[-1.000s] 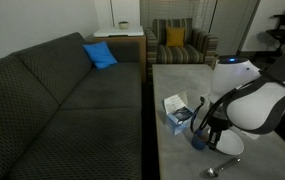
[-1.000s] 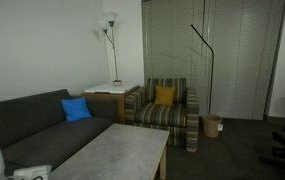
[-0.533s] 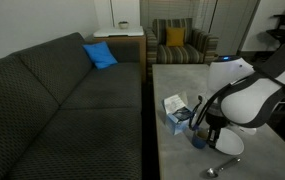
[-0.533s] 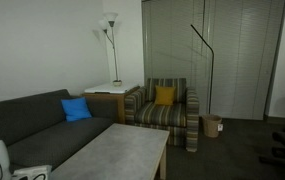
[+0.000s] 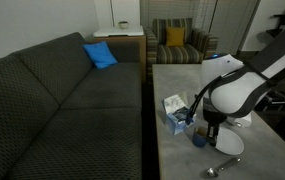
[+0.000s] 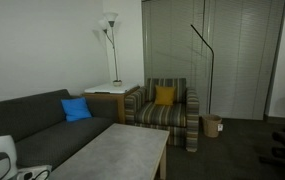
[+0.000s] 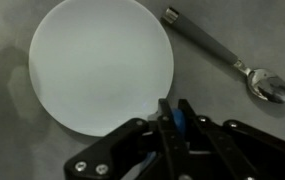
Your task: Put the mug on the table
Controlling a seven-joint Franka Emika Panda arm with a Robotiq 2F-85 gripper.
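Note:
The small dark blue mug (image 5: 198, 142) hangs at the near end of the long grey table (image 5: 182, 80), right of the tissue box; I cannot tell whether it touches the top. My gripper (image 5: 204, 128) comes down onto it from above. In the wrist view my gripper (image 7: 175, 104) is shut, with a strip of the blue mug wall (image 7: 179, 122) pinched between the fingers; the rest of the mug is hidden under the gripper. The table also shows in an exterior view (image 6: 112, 150), where the mug is out of view.
A white round plate (image 7: 102, 65) and a metal spoon (image 7: 222, 55) lie on the table just beyond the fingers. The spoon (image 5: 225, 165) lies near the front edge. A tissue box (image 5: 174, 113) stands beside the mug. A dark sofa (image 5: 62, 100) runs along the table.
The arm's white body has tilted a little. The gripper and the mug have stayed at about the same spot.

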